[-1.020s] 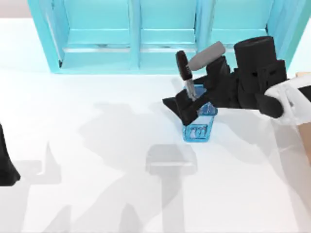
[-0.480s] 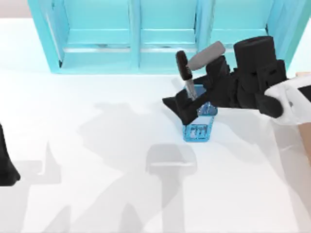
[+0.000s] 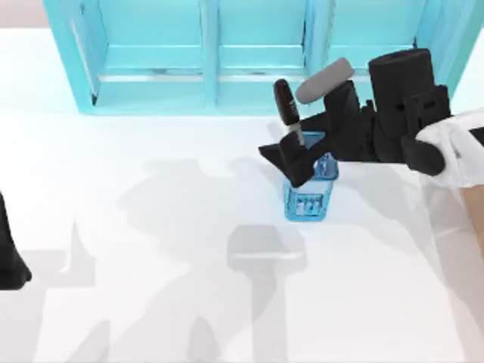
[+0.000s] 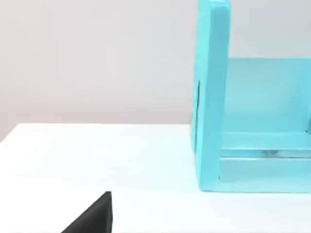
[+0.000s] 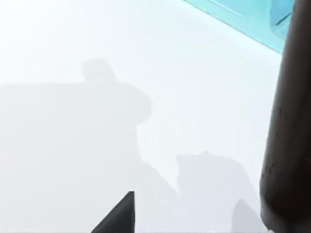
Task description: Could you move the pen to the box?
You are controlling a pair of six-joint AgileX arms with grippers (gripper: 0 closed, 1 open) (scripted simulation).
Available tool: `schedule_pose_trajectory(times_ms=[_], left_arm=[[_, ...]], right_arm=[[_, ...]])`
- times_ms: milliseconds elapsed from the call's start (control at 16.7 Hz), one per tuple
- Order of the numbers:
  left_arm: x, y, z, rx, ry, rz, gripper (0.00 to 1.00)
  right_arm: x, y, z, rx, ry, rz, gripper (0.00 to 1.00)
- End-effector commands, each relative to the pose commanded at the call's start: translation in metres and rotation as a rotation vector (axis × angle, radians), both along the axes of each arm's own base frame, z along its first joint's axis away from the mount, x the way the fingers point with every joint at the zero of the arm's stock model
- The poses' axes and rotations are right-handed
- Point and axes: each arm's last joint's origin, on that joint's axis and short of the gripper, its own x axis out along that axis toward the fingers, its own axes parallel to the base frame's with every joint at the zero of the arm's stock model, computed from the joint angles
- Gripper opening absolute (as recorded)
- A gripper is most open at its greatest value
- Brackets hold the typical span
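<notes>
Right hand (image 3: 291, 160) reaches in from the right side of the counter (image 3: 151, 249) and sits over the blue mesh cup (image 3: 308, 198), which stands right of centre, just in front of the turquoise shelf unit (image 3: 227, 53). Its two black fingers (image 3: 276, 153) are closed around the pen (image 3: 287, 113); the silver-grey barrel is pinched between them at the cup's mouth, and the thick black cap sticks up above the hand, tilted slightly toward the far side. Lower end of the pen is hidden behind the fingers and the cup rim, so I cannot tell whether it sits inside the cup or is clear of it.

In the right wrist view, the black cap (image 5: 289, 126) runs as a dark column close to the lens, with a black fingertip (image 5: 119, 216) at the edge and white counter (image 5: 97, 97) below.

A sliver of the tan box (image 3: 478, 219) shows at the far right edge of the counter, well apart from the pen.

Left arm is parked at the left edge of the counter; left hand (image 3: 9, 257) is partly in view, and I cannot tell whether it is open or closed. The left wrist view shows one dark fingertip (image 4: 95, 216) and the shelf unit's end wall (image 4: 211, 97).
</notes>
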Motion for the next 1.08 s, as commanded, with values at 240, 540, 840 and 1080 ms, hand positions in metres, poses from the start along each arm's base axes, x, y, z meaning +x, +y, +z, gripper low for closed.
schedule_pose_trajectory(times_ms=[240, 540, 840, 1080], left_arm=[[0.0, 0.0, 0.0, 0.0, 0.0, 0.0, 1.0], [0.0, 0.0, 0.0, 0.0, 0.0, 0.0, 1.0], [0.0, 0.0, 0.0, 0.0, 0.0, 0.0, 1.0], [0.0, 0.0, 0.0, 0.0, 0.0, 0.0, 1.0]], right_arm=[[0.013, -0.034, 0.032, -0.016, 0.004, 0.01, 0.0], [0.012, -0.1, 0.099, -0.018, 0.021, 0.007, 0.0], [-0.004, -0.143, 0.142, 0.003, 0.003, -0.008, 0.0], [-0.005, -0.144, 0.144, 0.004, 0.002, -0.009, 0.0]])
